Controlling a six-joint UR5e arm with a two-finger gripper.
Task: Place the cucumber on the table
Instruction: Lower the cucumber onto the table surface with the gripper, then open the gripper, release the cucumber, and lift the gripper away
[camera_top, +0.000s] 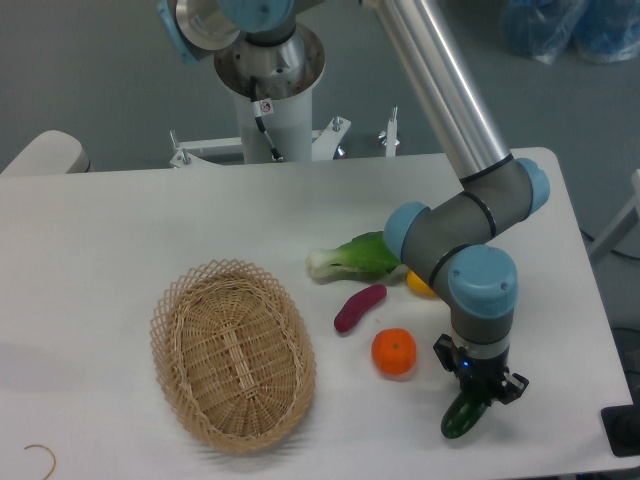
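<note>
We see the arm bent down over the near right part of the white bench (120, 220), its wrist pointing straight at the surface. The gripper (474, 398) is mostly hidden under the blue wrist joint, so only dark finger parts show; they are pinched on the upper end of the cucumber (461, 417). The cucumber tilts, its lower end pointing toward the near edge of the bench, and we cannot tell whether that end touches the surface or hangs just above it. Its top end is covered by the gripper.

Just left of the gripper sits an orange fruit (394, 352), apart from the cucumber. Farther back lie a purple sweet potato (359, 307) and a bok choy (355, 257), the leafy end of which runs behind the arm's elbow. A yellow vegetable (419, 285) shows only as a small patch beside the forearm; the rest is hidden. An oval wicker basket (232, 354) stands well to the left. At the bottom left corner a thin curved wire-like thing (43, 454) is too small to identify.
</note>
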